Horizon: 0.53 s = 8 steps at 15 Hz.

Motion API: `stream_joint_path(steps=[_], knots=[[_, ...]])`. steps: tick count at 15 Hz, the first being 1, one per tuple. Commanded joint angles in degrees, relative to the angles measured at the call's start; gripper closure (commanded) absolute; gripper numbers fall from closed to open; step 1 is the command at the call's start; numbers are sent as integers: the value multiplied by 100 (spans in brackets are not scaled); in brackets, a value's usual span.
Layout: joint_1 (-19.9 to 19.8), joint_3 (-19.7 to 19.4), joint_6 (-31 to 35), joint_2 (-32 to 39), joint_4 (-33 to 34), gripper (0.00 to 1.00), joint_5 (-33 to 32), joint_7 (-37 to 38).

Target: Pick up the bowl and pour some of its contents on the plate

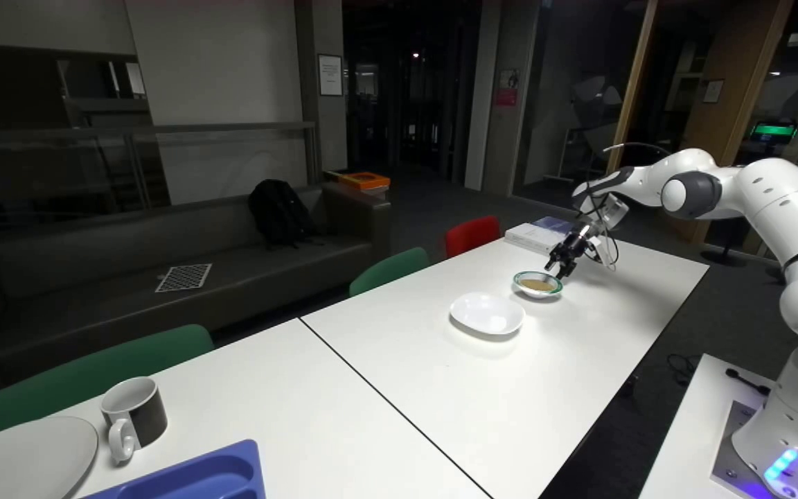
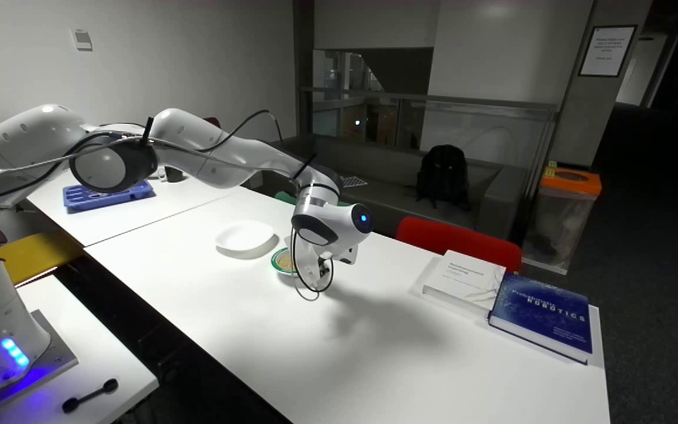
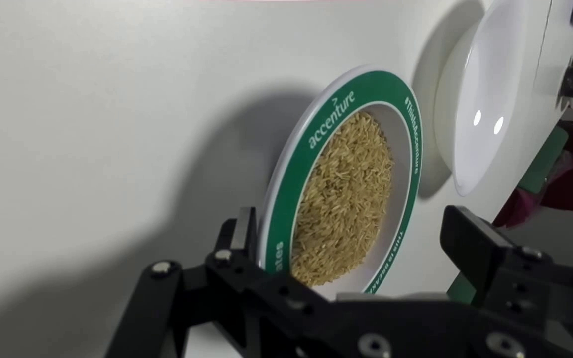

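The bowl is white with a green lettered rim. It stands on the table in both exterior views [image 1: 539, 294] [image 2: 278, 265] and fills the middle of the wrist view [image 3: 285, 199]. The contents [image 3: 343, 194] are tan rice grains inside it. The plate, a white dish with raised sides [image 1: 488, 313], stands beside the bowl; it also shows at upper right in the wrist view [image 3: 490, 99]. My gripper [image 1: 557, 269] is open and empty at the bowl's edge. In the wrist view one finger overlaps the outer rim and the other is apart from it; contact cannot be told.
A white book [image 2: 462, 280] and a blue book [image 2: 542, 312] lie at one end of the table. A blue tray [image 1: 222, 468], a mug [image 1: 146, 416] and a large plate [image 1: 21, 457] stand at the other end. Red [image 1: 472, 235] and green [image 1: 388, 270] chairs line the far side.
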Motion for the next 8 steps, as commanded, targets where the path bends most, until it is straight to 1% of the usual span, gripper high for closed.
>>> stream_joint_path(steps=[1, 8], knots=[[-14, 11, -169, 95, 218, 0, -52, 34], [-18, 10, -181, 131, 245, 0, -51, 11]])
